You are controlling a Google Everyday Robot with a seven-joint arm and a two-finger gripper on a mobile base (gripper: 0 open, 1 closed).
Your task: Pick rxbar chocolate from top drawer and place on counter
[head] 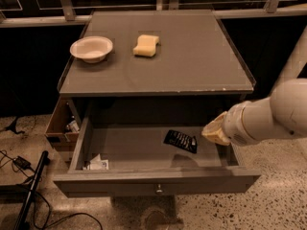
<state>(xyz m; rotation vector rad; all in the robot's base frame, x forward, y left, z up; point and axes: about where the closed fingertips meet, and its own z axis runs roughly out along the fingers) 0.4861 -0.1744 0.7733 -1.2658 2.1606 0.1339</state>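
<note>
Rxbar chocolate (181, 141) lies flat on the floor of the top drawer (134, 152), in the right half. It is nearer the right wall than the left and turned at a slant to the drawer's front edge. Drawer is pulled fully out below the counter (163, 71).

Handling, as judged: a light, thin bar, firm inside but in a slick foil-like wrapper. It will likely slide on the smooth floor if nudged sideways. Not fragile, though a hard squeeze could dent it. Best hold is across the narrow width, near the middle of its length, coming straight down. It sits low, so the pinch must reach almost to the floor.

Gripper (215, 130) hangs over the drawer's right edge, just beside the bar's right end and above it. It appears clear of the bar and holds nothing that shows. Only its pale tip is seen end-on past the white arm, so how far it is spread cannot be told.

On the counter: a sponge (146, 45) near the middle, and a white bowl (91, 48) toward the left edge. A paper scrap (97, 164) sits in the drawer's front left corner.
</note>
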